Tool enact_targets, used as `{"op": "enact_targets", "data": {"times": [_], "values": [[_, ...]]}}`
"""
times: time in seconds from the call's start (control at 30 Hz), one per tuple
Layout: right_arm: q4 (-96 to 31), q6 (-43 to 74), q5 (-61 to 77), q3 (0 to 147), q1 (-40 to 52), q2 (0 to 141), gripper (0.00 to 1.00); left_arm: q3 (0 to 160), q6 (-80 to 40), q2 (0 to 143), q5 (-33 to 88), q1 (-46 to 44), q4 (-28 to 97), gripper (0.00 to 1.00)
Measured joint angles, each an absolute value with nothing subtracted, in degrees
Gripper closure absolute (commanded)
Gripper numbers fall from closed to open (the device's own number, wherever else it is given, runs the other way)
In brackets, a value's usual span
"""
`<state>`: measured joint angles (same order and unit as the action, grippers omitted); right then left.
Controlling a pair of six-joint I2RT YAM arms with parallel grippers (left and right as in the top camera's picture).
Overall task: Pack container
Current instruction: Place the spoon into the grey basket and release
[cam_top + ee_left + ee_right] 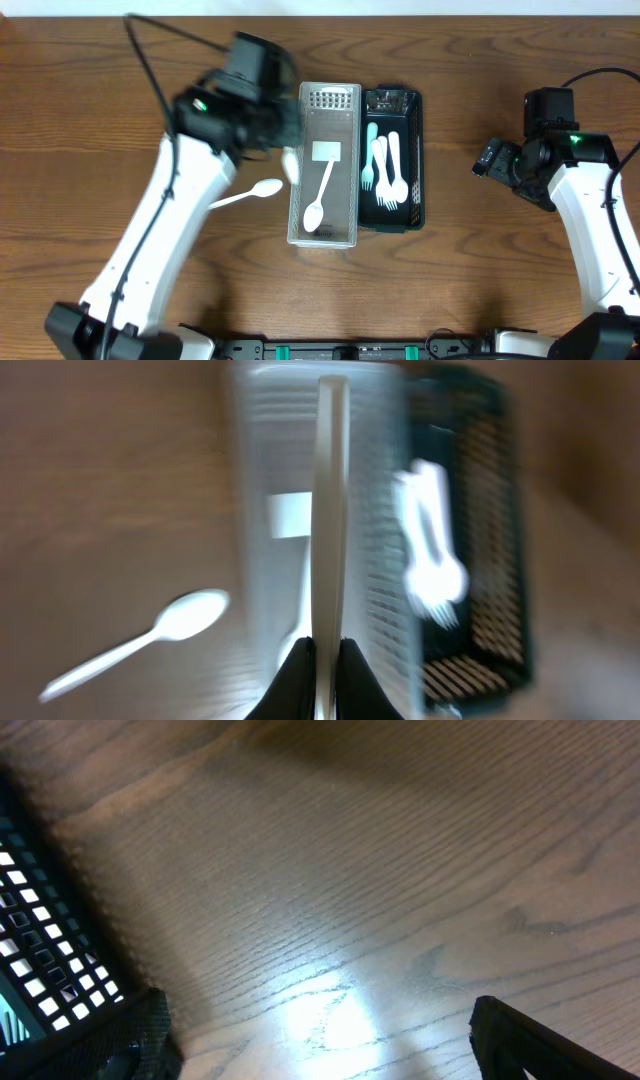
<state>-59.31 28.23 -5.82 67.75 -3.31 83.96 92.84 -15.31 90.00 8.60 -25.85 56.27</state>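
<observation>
My left gripper (283, 135) is shut on a white plastic utensil (291, 165) and holds it over the left edge of the clear container (345, 100). In the blurred left wrist view the jaws (325, 660) clamp its handle (330, 510), which points along the clear container (260, 510). One white spoon (320, 195) lies inside the container. Another white spoon (250, 193) lies on the table to its left and also shows in the left wrist view (150, 635). My right gripper (490, 160) is open and empty over bare wood (315, 1020).
A black mesh basket (418, 160) touches the clear container's right side and holds white forks (390, 175) and a teal utensil (371, 140). The basket also shows in the left wrist view (490, 540) and the right wrist view (40, 950).
</observation>
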Motion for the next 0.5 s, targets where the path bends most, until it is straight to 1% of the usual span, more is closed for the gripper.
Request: {"op": "enact_targets", "data": {"times": [0.1, 0.2, 0.23, 0.27, 0.3, 0.37, 0.4, 0.43, 0.5], "values": [[-59.31, 28.23, -5.82, 67.75, -3.31, 83.96, 0.01, 92.4, -13.02, 91.29, 5.48, -31.99, 55.79, 0.94], [-59.31, 28.23, -5.82, 67.75, -3.31, 83.96, 0.01, 90.72, -11.73, 95.13, 2.39, -34.83, 55.51, 0.92], [-59.33, 28.23, -5.82, 67.75, -3.31, 83.96, 0.01, 90.32, -11.6, 96.55, 1.85, -35.14, 55.55, 0.88], [-59.33, 28.23, -5.82, 67.75, -3.31, 83.96, 0.01, 90.06, -11.31, 98.54, 1.15, -35.33, 55.83, 0.74], [-59.33, 28.23, -5.82, 67.75, -3.31, 83.96, 0.01, 89.69, -10.96, 100.64, 0.69, -35.38, 55.9, 0.67], [-59.33, 28.23, -5.82, 67.75, -3.31, 83.96, 0.01, 89.12, -10.87, 103.63, 0.01, -35.22, 56.12, 0.6], [-59.35, 28.23, -5.82, 67.75, -3.31, 83.96, 0.01, 88.84, -10.72, 104.73, -0.25, -35.03, 56.42, 0.52], [-59.35, 28.23, -5.82, 67.75, -3.31, 83.96, 0.01, 88.58, -11.0, 105.43, -0.47, -34.74, 56.95, 0.47], [-59.4, 28.23, -5.82, 67.75, -3.31, 83.96, 0.01, 88.58, -12.25, 105.51, -0.58, -34.02, 58.3, 0.41]]}}
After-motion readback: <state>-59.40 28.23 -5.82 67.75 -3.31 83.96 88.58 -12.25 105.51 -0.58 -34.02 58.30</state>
